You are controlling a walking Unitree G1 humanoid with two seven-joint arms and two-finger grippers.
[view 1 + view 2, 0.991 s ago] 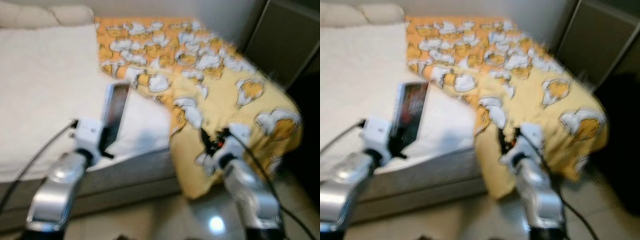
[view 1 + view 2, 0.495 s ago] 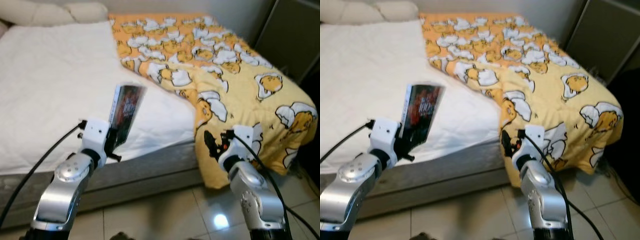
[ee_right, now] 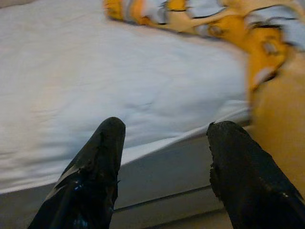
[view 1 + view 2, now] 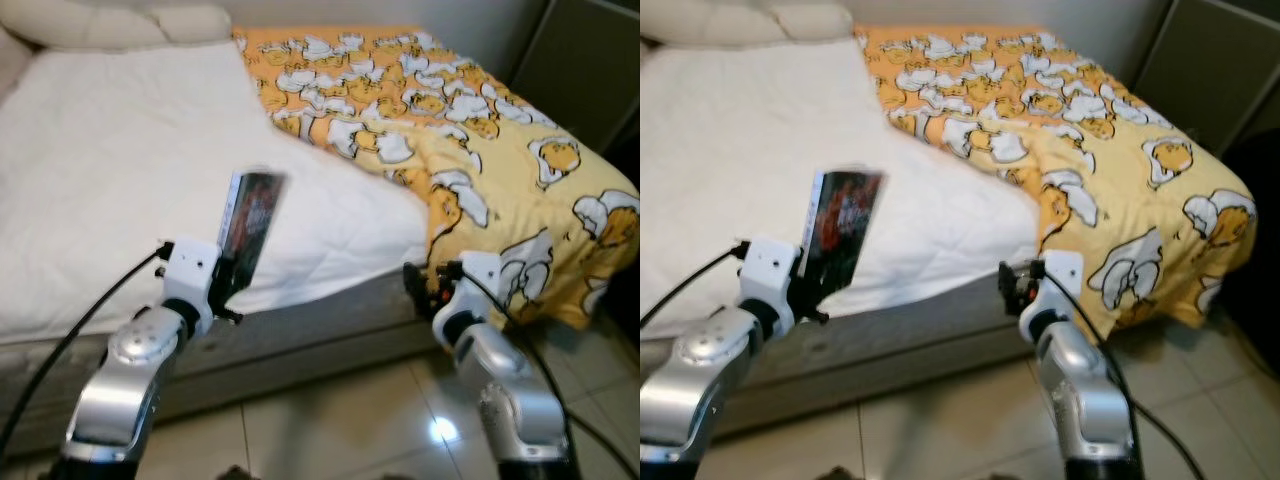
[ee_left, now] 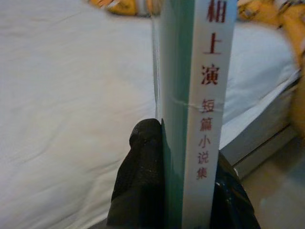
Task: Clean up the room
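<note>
Bed [image 4: 110, 170] w/ white sheet ahead of you, yellow cartoon blanket [image 4: 480, 130] draped over its right side, your left gripper [image 5: 183, 191] clenched on upright book [image 4: 250, 215] above bed's near edge, right gripper [image 3: 164, 157] spread, nothing in it, near mattress edge.

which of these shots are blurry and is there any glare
Eye views: mostly sharp, the book top slightly smeared, a bright glare spot on the floor tile. Left wrist view: spine text readable, bed soft. Right wrist view: blanket motion-blurred, dim.
</note>
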